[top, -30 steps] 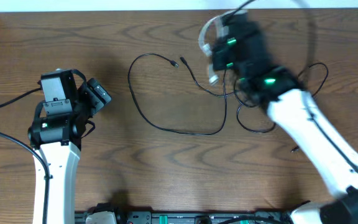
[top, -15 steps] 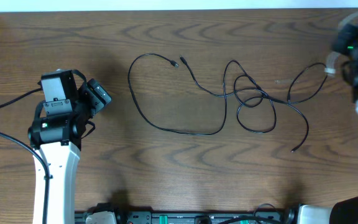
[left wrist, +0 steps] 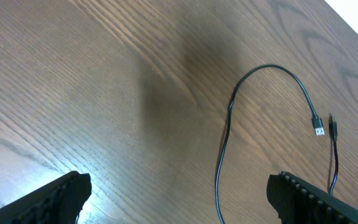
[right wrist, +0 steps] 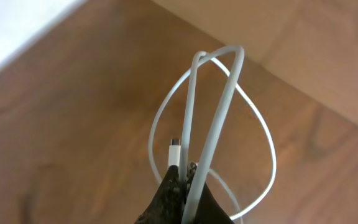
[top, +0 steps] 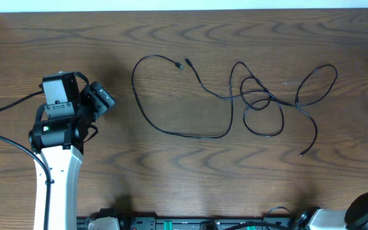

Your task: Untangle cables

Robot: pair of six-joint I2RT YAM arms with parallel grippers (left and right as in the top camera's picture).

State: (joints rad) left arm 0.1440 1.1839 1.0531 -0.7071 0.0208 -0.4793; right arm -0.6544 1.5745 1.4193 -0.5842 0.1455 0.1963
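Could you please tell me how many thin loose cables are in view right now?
3. Two black cables lie looped across the table's middle; the white cable is bunched in the shut right gripper near the right edge. More could lie off-frame.

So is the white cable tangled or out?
Out. The thin white cable hangs looped from the shut right tool; the long thin black cables lie apart.
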